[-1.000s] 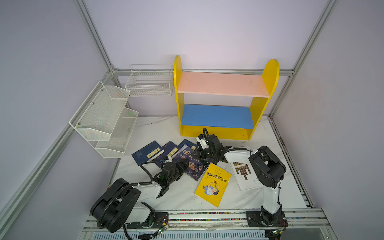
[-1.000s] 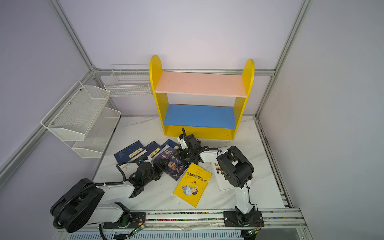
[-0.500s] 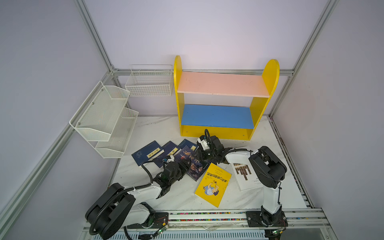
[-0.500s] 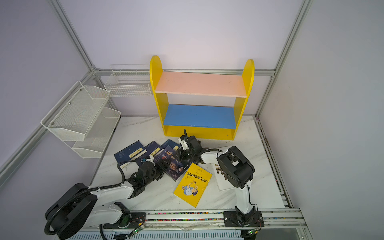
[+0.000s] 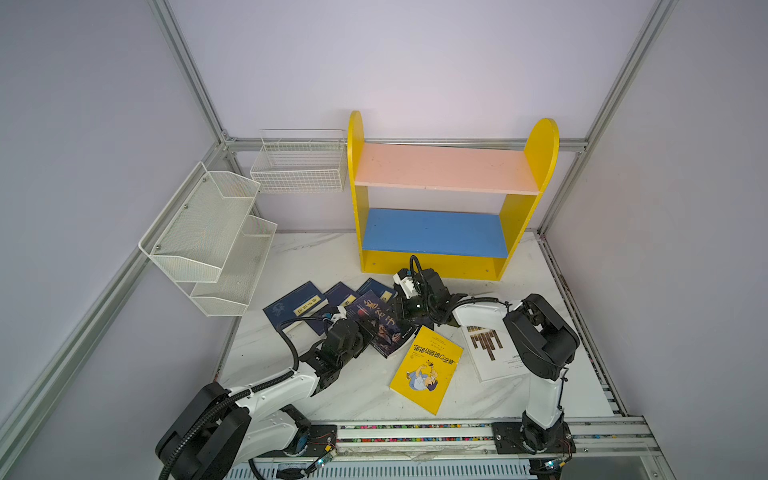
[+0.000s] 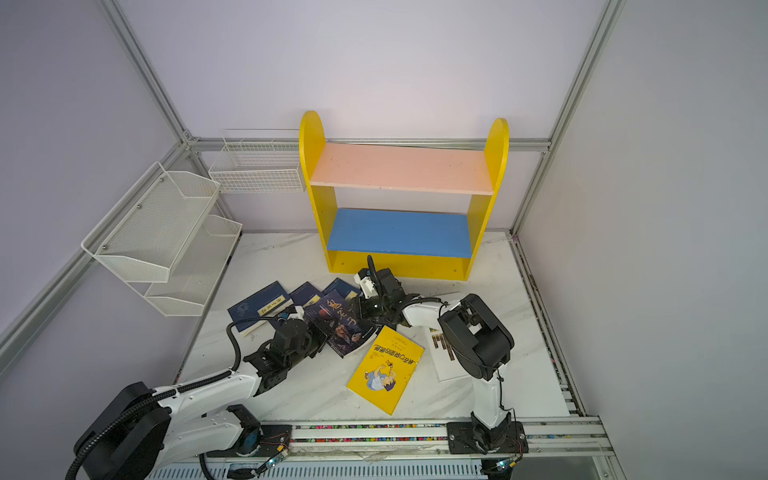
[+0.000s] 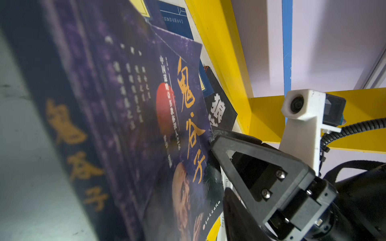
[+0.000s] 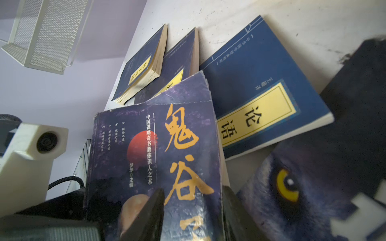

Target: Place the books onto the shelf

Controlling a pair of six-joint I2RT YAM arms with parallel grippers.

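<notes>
Top views, both, from the lower edge upward: white table point(image 5: 357, 399); at lower centre a yellow book point(image 5: 428, 370), flat and skewed; just right of it a white book point(image 5: 494, 353), flat, partly hidden under the right arm. Next up, at frame centre, a portrait book point(image 5: 384, 324), overlapping the near corners of the navy books. At its lower-left edge, the left gripper point(image 5: 366, 329), right against the spine side; fingers hidden behind the wrist in the top views, but apart in the right wrist view, about half open; whether moving impossible to tell. At its upper-right edge, the right gripper point(image 8: 192, 189); in the right wrist view, one black finger point(image 8: 150, 208) on the cover and the other past the book's edge, clamped across the portrait book. Lower right in that same view, close beside the outer finger, a wolf book point(image 8: 313, 187) with a yellow eye; in the top views mostly covered by the right gripper. Up and left of the portrait book, three navy books in a fanned row: left point(image 5: 295, 307), middle point(image 5: 343, 295), right point(image 5: 378, 289), each with a yellow label. All seven books on the table, in front of the shelf point(image 5: 436, 266). Farther back, at upper centre, that yellow shelf upright against the wall, blue board point(image 5: 432, 232) low, pink board point(image 5: 440, 168) high. Left of frame, a mesh rack point(image 5: 208, 232) on the side wall; between rack and shelf, a wire basket point(image 5: 299, 170), close to the shelf's left panel.
</notes>
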